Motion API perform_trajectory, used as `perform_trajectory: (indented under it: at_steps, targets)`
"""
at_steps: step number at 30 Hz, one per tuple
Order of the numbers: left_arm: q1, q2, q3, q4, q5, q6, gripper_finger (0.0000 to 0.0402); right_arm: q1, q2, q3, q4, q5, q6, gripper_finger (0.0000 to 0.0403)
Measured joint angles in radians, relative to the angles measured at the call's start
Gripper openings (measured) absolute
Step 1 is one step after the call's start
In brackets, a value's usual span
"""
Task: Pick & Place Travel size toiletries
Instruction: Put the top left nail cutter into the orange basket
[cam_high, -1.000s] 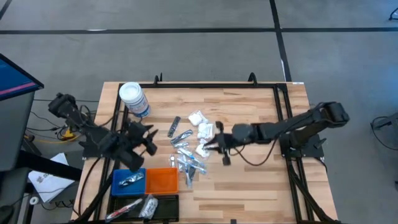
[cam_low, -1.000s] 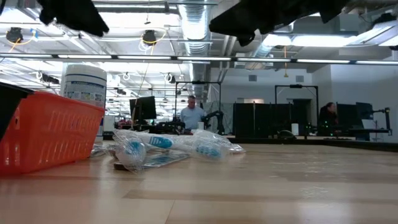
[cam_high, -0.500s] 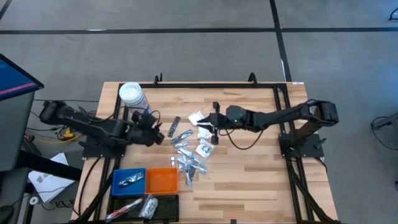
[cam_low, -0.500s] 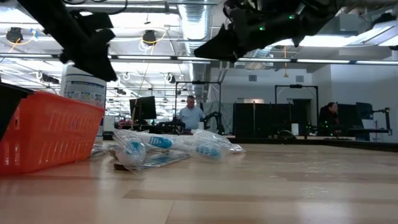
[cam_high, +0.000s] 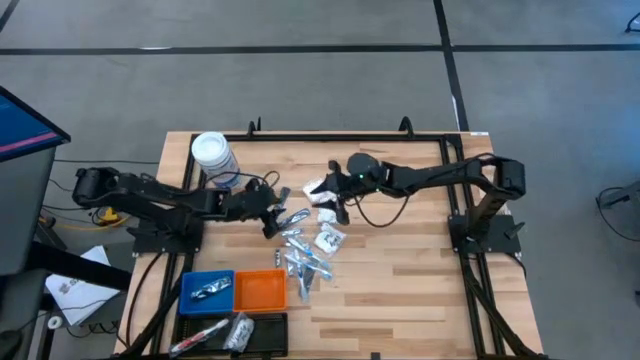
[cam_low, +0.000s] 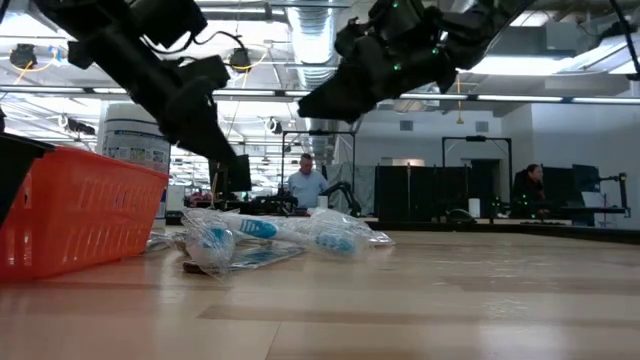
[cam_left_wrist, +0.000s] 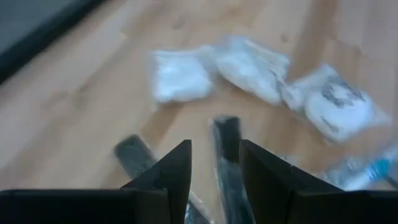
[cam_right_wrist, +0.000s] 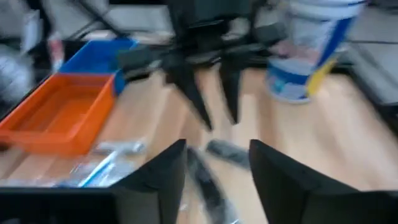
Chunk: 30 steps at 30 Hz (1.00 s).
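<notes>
Toiletries (cam_high: 303, 245) lay loose mid-table, white packets (cam_high: 327, 213) beside slim tubes, clear of the orange tray (cam_high: 260, 290) and blue tray (cam_high: 206, 289). A reach was judged in hand: the left gripper (cam_high: 272, 219) was poised over a dark stick (cam_left_wrist: 227, 138), fingers spread and empty; the right gripper (cam_high: 333, 196) was held above the packets, fingers apart, nothing pinched. Next, a descent and a closing on one item would be required.

Travel size toiletries (cam_high: 305, 240) lie loose mid-table: white clear-wrapped packets (cam_high: 322, 213) farther back, slim silvery-blue tubes (cam_high: 303, 262) nearer.
</notes>
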<state>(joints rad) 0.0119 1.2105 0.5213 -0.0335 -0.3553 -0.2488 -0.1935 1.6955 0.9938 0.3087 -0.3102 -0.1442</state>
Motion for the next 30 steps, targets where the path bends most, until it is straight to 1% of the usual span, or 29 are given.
perform_trajectory:
  at_steps: [3,6,11,15,18,23,25,27,30]
  targets:
    - [0.008,0.01,0.0,0.015,0.074,0.035,0.0127,0.013,0.025,0.002,0.019,-0.005,-0.029,0.0206]
    - [0.016,0.014,0.0,0.016,0.135,0.043,0.0127,0.019,0.052,0.002,0.042,-0.005,-0.039,0.022]
    - [0.021,0.013,0.0,0.02,0.381,0.087,0.0127,0.013,0.099,0.002,0.036,0.0,-0.025,0.022]
    - [0.038,0.006,0.0,0.018,0.502,0.062,0.0122,0.014,0.112,0.002,0.025,-0.001,0.006,0.021]
    - [0.045,0.006,0.0,0.016,0.557,0.016,0.0109,0.025,0.112,0.002,0.021,-0.002,0.011,0.0199]
    - [0.034,0.006,0.0,0.015,0.572,0.001,0.0084,0.049,0.112,0.002,-0.014,-0.004,0.004,0.0181]
    - [0.03,0.007,0.0,0.014,0.612,0.001,0.0071,0.054,0.112,0.002,-0.029,-0.004,-0.003,0.0174]
    - [0.029,0.015,0.0,0.014,0.653,-0.01,0.0053,0.061,0.112,0.002,-0.032,-0.004,-0.003,0.0168]
    - [0.029,0.04,0.0,0.015,0.682,-0.026,0.0016,0.065,0.112,0.002,-0.044,-0.003,-0.003,0.0158]
